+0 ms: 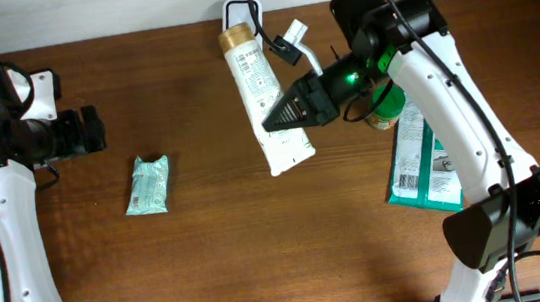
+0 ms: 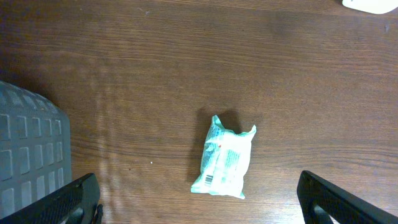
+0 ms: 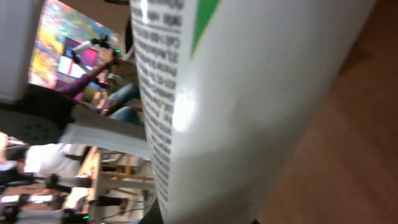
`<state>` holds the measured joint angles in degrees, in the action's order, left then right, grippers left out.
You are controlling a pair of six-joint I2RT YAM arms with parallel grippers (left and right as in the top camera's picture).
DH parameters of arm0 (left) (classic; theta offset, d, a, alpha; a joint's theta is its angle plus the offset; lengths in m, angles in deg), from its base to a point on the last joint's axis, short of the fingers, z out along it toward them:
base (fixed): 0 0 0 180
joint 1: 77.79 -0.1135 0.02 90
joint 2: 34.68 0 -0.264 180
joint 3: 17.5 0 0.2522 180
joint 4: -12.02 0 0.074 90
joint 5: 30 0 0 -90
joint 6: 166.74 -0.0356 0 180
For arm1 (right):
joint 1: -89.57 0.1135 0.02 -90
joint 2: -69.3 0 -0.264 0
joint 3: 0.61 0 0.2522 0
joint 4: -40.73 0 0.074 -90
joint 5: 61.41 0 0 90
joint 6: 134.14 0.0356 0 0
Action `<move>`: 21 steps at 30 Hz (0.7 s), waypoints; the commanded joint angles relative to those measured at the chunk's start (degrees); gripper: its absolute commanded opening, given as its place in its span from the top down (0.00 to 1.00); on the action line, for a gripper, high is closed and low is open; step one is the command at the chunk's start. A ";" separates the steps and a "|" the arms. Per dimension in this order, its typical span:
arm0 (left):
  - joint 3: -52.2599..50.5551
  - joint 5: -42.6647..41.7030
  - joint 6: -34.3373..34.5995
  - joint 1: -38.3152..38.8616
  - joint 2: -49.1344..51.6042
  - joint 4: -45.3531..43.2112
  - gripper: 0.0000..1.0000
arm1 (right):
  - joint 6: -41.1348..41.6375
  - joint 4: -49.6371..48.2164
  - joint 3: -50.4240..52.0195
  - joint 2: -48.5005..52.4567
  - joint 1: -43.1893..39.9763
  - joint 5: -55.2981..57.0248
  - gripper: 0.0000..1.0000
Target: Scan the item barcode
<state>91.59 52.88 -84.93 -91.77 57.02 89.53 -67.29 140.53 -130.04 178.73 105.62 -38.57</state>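
**Tube pinched, 1 slippery hold**

My right gripper (image 1: 275,120) is closed, apparently pinching the white tube (image 1: 252,72) at its lower side, gold cap (image 1: 232,38) toward the table's (image 1: 211,258) far edge. Light, squashy and glossy, it may slip or twist; I judge the flat crimped end (image 1: 290,154) the firmest hold. My left gripper (image 1: 92,129) stands wide apart, empty.

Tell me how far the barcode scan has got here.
Done: the right claw grips the tube. In hand: its cap end is held near the white device at the back edge. Left: no scan evident; packet and box lie untouched, left claw open.
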 commanded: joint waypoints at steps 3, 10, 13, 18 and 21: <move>0.22 -0.61 -1.14 -0.07 -0.33 -0.07 0.01 | 12.98 -16.06 -1.22 -1.92 5.16 26.40 0.96; 0.22 -0.61 -1.14 -0.07 -0.33 -0.07 0.01 | 10.08 -47.84 -1.20 5.90 12.35 77.48 0.96; 0.22 -0.61 -1.14 -0.07 -0.33 -0.07 0.01 | 0.07 -68.67 -1.20 13.92 12.33 89.48 0.96; 0.22 -0.61 -1.14 -0.07 -0.33 -0.07 0.01 | -17.11 -90.25 -1.20 28.94 11.56 101.88 0.96; 0.22 -0.61 -1.14 -0.07 -0.33 -0.07 0.01 | -17.38 -91.01 -1.20 32.87 10.19 106.07 0.96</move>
<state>91.59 52.88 -84.93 -91.77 57.02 89.53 -83.60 50.83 -129.80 211.49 116.99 62.24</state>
